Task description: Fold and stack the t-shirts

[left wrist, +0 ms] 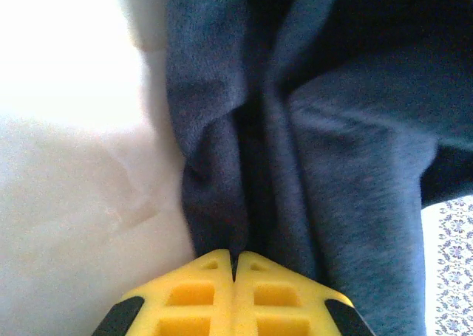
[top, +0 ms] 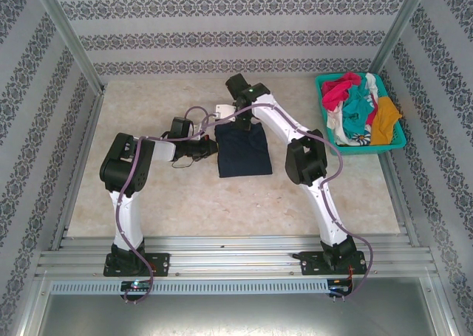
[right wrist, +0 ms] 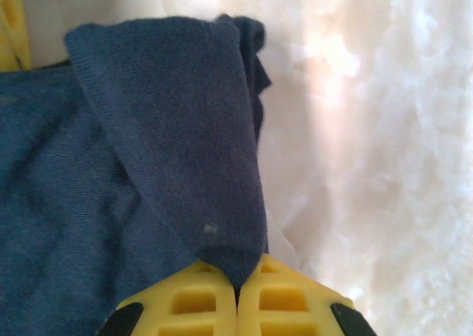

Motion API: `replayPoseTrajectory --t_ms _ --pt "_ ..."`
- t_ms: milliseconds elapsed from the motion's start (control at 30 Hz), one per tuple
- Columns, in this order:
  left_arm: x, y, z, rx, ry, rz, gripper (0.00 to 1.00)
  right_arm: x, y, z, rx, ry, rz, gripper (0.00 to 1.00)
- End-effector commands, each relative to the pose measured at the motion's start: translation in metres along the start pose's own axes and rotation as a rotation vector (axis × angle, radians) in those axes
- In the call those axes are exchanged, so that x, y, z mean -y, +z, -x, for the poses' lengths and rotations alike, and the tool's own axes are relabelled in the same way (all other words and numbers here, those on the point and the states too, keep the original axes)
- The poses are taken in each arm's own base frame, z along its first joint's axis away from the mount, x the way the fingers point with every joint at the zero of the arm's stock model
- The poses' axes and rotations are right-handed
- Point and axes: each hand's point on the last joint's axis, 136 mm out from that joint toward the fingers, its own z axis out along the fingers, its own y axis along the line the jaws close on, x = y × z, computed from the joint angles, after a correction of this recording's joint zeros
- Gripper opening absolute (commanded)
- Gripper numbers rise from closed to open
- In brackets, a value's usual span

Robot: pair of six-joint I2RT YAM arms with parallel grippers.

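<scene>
The navy t-shirt (top: 244, 153) is soft, matt knitted cloth, faintly fuzzy up close, pinched in the smooth yellow moulded-plastic fingers (right wrist: 185, 303) of the right gripper (right wrist: 236, 278). The table (top: 222, 203) is pale and mottled with a dull sheen. The basket (top: 369, 149) is teal plastic lattice. The front rails (top: 236, 251) are ribbed silver metal.

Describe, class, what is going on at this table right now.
Both arms are working on a navy t-shirt lying in the middle of the table. The left gripper is shut on a bunched fold at the shirt's left edge. The right gripper is shut on a corner of cloth at its far edge. The other t-shirts, red-pink, teal, white and mustard, sit heaped in the teal basket at the far right, not yet folded.
</scene>
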Motion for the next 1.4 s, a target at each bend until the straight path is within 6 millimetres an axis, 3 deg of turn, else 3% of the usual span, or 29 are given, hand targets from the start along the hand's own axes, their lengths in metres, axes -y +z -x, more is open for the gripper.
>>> replayPoseTrajectory --t_ms 0,200,233,400,467,567,733,1000,1133,1367 --pt "-0.083 0.000 -0.064 -0.148 -0.196 0.222 0.00 -0.011 -0.013 0.012 0.091 -0.011 0.053 0.02" --pt "-0.080 -0.002 -0.063 -0.141 -0.193 0.219 0.00 0.004 0.002 0.002 0.036 0.020 -0.008 0.06" --pt "-0.080 -0.003 -0.063 -0.140 -0.192 0.220 0.00 0.010 0.002 0.000 0.021 0.028 -0.034 0.13" --pt "-0.075 -0.010 -0.063 -0.125 -0.185 0.219 0.00 0.054 -0.014 -0.003 0.009 0.119 -0.239 0.68" --pt "-0.071 -0.014 -0.062 -0.109 -0.181 0.220 0.02 0.061 -0.030 0.001 0.057 0.170 -0.277 0.77" --pt "-0.066 -0.023 -0.058 -0.071 -0.172 0.233 0.23 0.070 -0.055 0.006 0.170 0.292 -0.334 0.87" --pt "-0.046 -0.042 -0.043 0.016 -0.148 0.232 0.51 0.069 -0.080 -0.005 0.314 0.587 -0.370 0.90" --pt "0.003 -0.069 -0.007 0.191 -0.027 0.340 0.88 0.032 -0.075 -0.021 0.524 0.967 -0.148 0.94" --pt "0.028 -0.062 0.007 0.234 0.088 0.392 0.89 0.025 -0.054 -0.044 0.501 1.110 -0.103 0.94" --pt "0.062 -0.013 0.024 0.140 0.284 0.448 0.42 0.026 -0.018 -0.073 0.431 1.285 -0.039 0.84"
